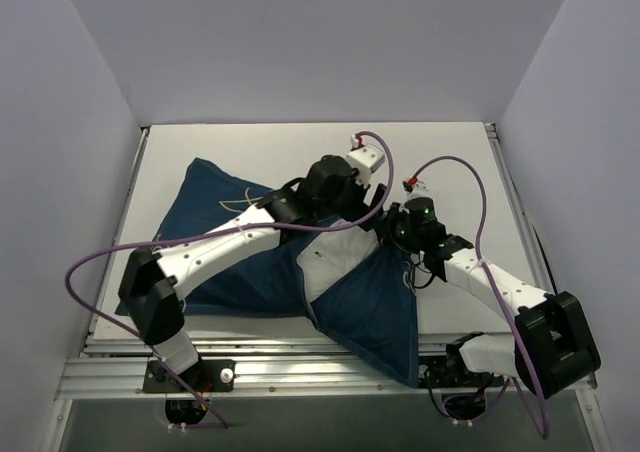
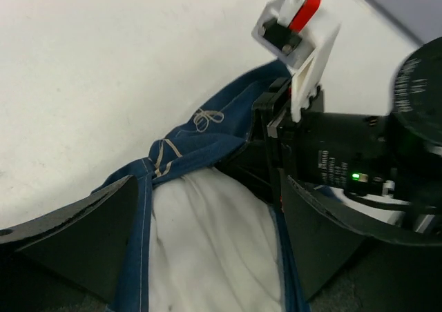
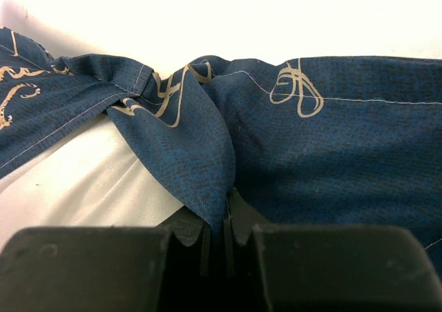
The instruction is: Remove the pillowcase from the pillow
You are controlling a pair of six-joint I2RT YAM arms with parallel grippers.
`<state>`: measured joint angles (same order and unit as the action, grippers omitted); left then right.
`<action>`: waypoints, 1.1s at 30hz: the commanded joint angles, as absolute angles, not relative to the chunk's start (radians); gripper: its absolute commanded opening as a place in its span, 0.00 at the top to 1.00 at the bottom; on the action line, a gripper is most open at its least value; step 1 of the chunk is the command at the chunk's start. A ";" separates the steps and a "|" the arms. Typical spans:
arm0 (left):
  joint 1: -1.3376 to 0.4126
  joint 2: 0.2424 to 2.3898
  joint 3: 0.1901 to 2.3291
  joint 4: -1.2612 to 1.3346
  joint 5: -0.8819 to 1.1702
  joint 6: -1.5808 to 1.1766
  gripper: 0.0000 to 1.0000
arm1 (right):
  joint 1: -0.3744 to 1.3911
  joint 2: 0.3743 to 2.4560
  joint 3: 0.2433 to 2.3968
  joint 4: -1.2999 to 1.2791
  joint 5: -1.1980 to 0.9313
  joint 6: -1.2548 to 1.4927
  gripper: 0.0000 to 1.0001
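Observation:
The navy pillowcase point(image 1: 215, 212) lies across the table, and one flap point(image 1: 375, 317) of it hangs over the front edge. The white pillow point(image 1: 335, 257) shows through its open mouth in the middle. My left gripper point(image 2: 207, 257) is open, its wide-spread fingers point(image 2: 83, 236) straddling the bare pillow point(image 2: 214, 243) just inside the pillowcase hem point(image 2: 200, 136); nothing is gripped. My right gripper point(image 3: 224, 222) is shut on a pinched fold of the pillowcase point(image 3: 331, 153) beside the pillow point(image 3: 90, 181). Overhead, both grippers meet at the opening, left gripper point(image 1: 372, 212) and right gripper point(image 1: 398, 234).
The white table point(image 1: 440, 162) is boxed in by pale walls on three sides. A metal rail point(image 1: 300, 372) runs along its front edge. The right arm's wrist body point(image 2: 331, 153) sits close against the left gripper's right finger. Purple cables loop above both arms.

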<state>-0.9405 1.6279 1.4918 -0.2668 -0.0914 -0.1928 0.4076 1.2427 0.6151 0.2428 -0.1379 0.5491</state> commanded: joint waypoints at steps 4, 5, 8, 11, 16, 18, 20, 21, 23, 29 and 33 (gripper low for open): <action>-0.928 1.812 1.608 -0.399 0.106 -0.081 0.11 | 0.411 1.193 0.647 0.189 -0.064 0.520 1.00; -0.928 1.822 1.611 -0.409 0.124 -0.077 0.12 | 0.413 1.193 0.652 0.187 -0.063 0.517 1.00; -0.931 1.839 1.605 -0.407 0.192 -0.069 0.15 | 0.413 1.195 0.658 0.184 -0.060 0.514 1.00; -0.931 1.851 1.595 -0.411 0.233 -0.049 0.16 | 0.413 1.201 0.666 0.186 -0.061 0.514 1.00; -0.930 1.893 1.582 -0.439 0.330 -0.022 0.16 | 0.413 1.200 0.684 0.175 -0.049 0.503 1.00; -0.930 1.890 1.557 -0.433 0.386 -0.015 0.16 | 0.411 1.201 0.690 0.164 -0.037 0.496 1.00; -0.930 1.882 1.531 -0.413 0.446 -0.014 0.19 | 0.411 1.201 0.699 0.155 -0.031 0.489 1.00; -0.931 1.881 1.523 -0.410 0.465 -0.012 0.23 | 0.413 1.201 0.703 0.153 -0.028 0.486 1.00; -0.931 1.887 1.510 -0.407 0.482 -0.014 0.28 | 0.411 1.201 0.710 0.150 -0.026 0.483 1.00; -0.917 1.878 1.431 -0.367 0.437 -0.058 0.98 | 0.413 1.210 0.729 0.114 0.018 0.474 1.00; -0.911 1.748 1.361 -0.316 0.341 -0.078 0.98 | 0.403 1.219 0.719 0.068 0.113 0.485 1.00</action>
<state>-0.9051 1.8519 1.4185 -0.2756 0.3443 -0.0463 0.4198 1.2182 0.6880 0.0963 -0.0490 0.4976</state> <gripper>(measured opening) 0.065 0.004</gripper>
